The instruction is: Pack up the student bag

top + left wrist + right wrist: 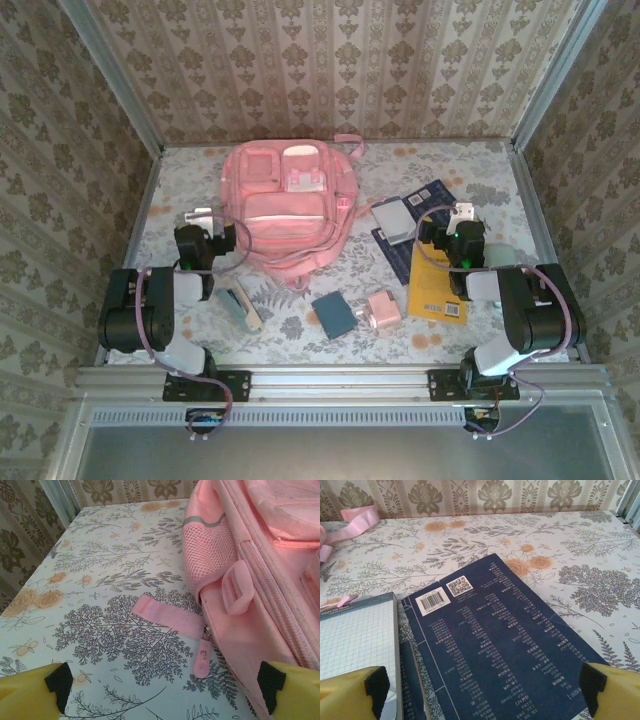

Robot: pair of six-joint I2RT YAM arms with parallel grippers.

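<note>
**Flowery table with a big pink bag**

Wallpaper with leafy shapes goes all around the table, and the table cloth has trees and flowers on it.

The student bag is big and pink. It lies flat at the far side of the table, a bit to the left, with its front pockets facing up. A pink loop sticks out at its far end. Up close, the bag has a net pocket on its side, a long zip line, a flat pink strap lying on the cloth, and a little pink zip tag.

The left gripper is just beside the bag's left side. Its two yellow fingers are wide apart and hold nothing.

The right gripper is over a dark blue book on the right side of the table. Its fingers are wide apart too, with nothing between them. A pad with small squares lies on the book's left edge.

A yellow book, a small teal book and a small pink thing lie nearer the arms.
</note>
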